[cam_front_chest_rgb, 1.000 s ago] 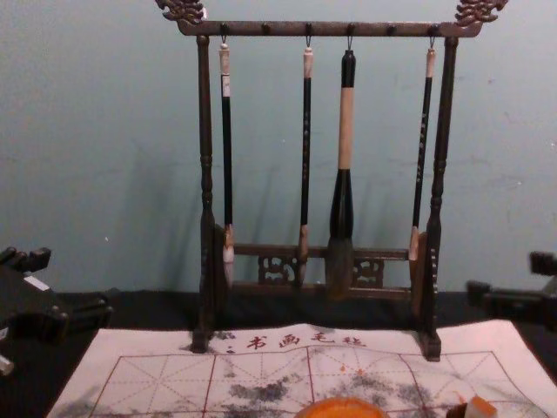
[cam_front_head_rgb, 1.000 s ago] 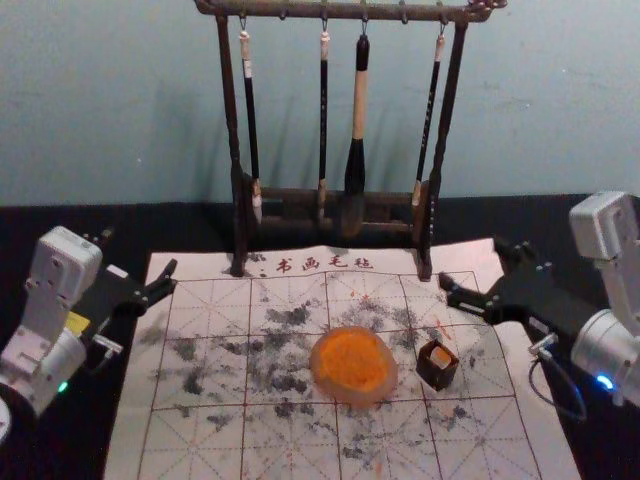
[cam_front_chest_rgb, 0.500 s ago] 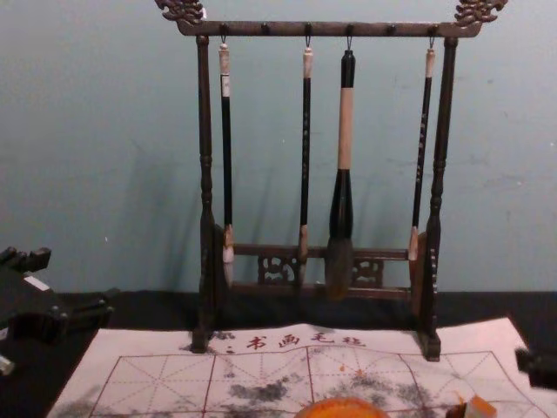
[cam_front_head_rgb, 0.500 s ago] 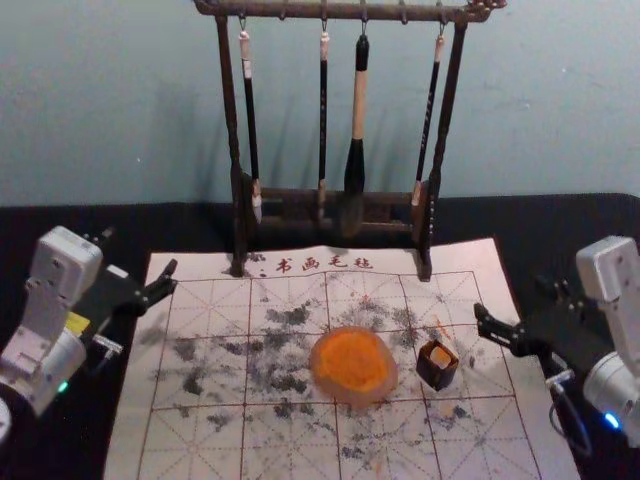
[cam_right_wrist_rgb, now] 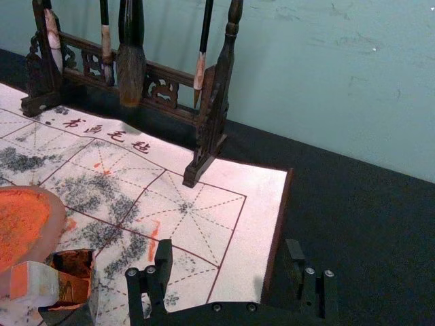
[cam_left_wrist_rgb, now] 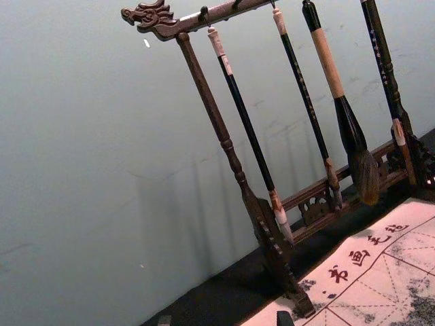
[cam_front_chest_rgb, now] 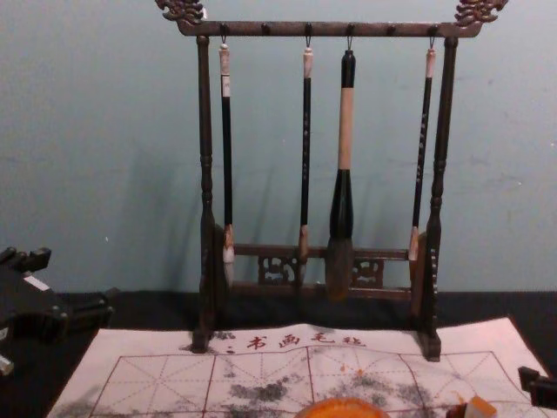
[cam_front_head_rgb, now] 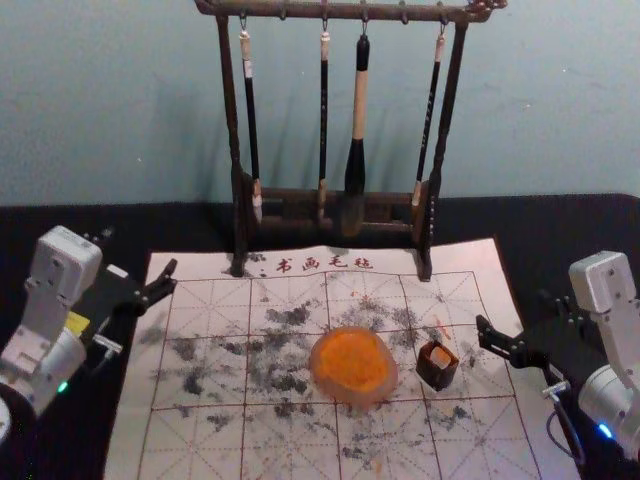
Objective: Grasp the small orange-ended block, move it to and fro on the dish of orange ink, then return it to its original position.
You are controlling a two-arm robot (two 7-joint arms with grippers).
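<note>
Right gripper (cam_front_head_rgb: 514, 311): apart, over mat's (cam_front_head_rgb: 545, 430) right edge
Left gripper (cam_front_head_rgb: 139, 251): apart, far left corner
Block (cam_right_wrist_rgb: 42, 284): partly hidden in box (cam_front_head_rgb: 435, 379)

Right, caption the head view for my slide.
Left gripper and right gripper flank the ink dish, block and brushes.

The rack (cam_front_chest_rgb: 287, 29) is carved wood — the wall (cam_front_chest_rgb: 104, 131) matt.

Right gripper (cam_front_head_rgb: 515, 312) hovers at right, left gripper (cam_front_head_rgb: 140, 251) at left, both with fingers spread.
</note>
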